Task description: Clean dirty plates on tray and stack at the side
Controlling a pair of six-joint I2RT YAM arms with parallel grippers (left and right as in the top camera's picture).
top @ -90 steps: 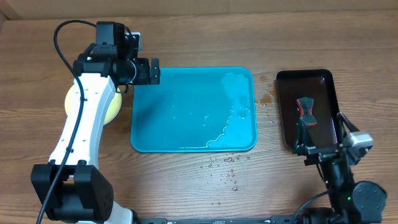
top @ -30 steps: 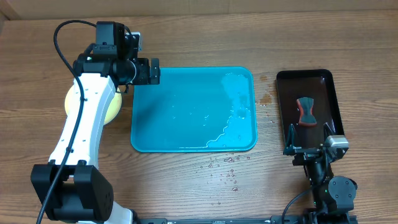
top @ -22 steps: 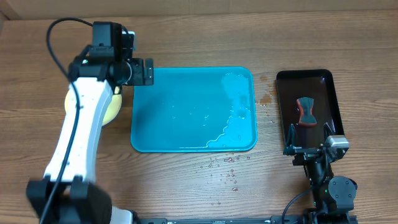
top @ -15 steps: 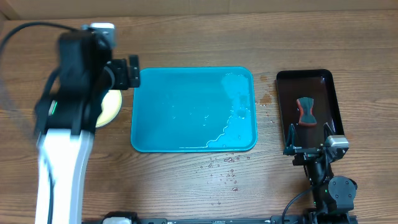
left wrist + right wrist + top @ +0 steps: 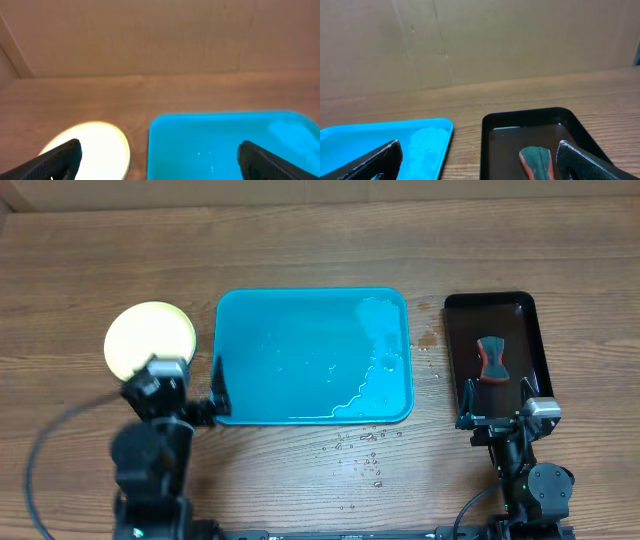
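Plainly, yellow-green plate [image 5: 150, 340] beside turquoise tray [image 5: 290, 330].

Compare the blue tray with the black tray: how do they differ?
The blue tray is larger and wider; the black tray is narrower. The blue tray holds only water streaks, the black tray a red-and-dark scrubber. The blue tray lies mid-table, the black tray to its right. Both are rectangular with rounded corners and raised rims.
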